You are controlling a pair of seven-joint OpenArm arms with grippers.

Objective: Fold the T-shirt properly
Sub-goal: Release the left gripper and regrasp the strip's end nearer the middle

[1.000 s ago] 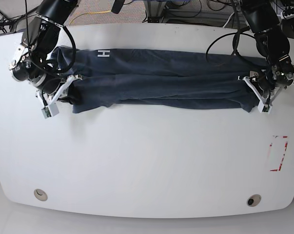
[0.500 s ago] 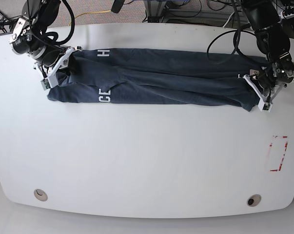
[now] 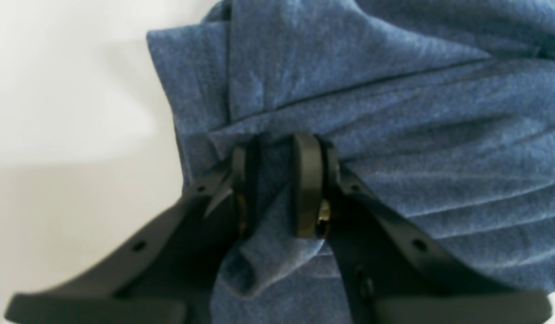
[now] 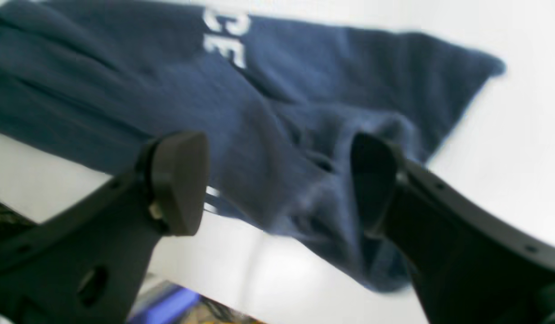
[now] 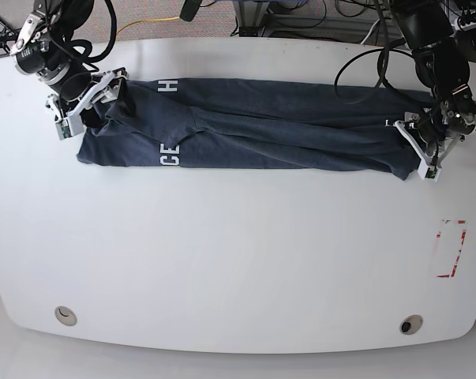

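The dark blue T-shirt (image 5: 285,126) lies as a long narrow band across the far part of the white table (image 5: 238,260), with white letters (image 5: 168,155) showing near its left end. In the base view my right gripper (image 5: 84,108) hovers over that left end. The right wrist view shows it open (image 4: 277,180), the shirt (image 4: 102,90) lying loose beneath the spread fingers. At the band's right end my left gripper (image 5: 424,151) is shut on a bunched fold of the shirt (image 3: 394,112), the fabric pinched between its black pads (image 3: 308,184).
A red-marked rectangle (image 5: 451,249) sits near the table's right edge. Two round holes (image 5: 65,315) (image 5: 410,324) lie close to the front edge. Cables and equipment (image 5: 301,16) crowd the space beyond the far edge.
My right gripper has opened and let go of the shirt's left end, moving toward the far left. That end now lies spread out with more letters showing. The left gripper has held still.
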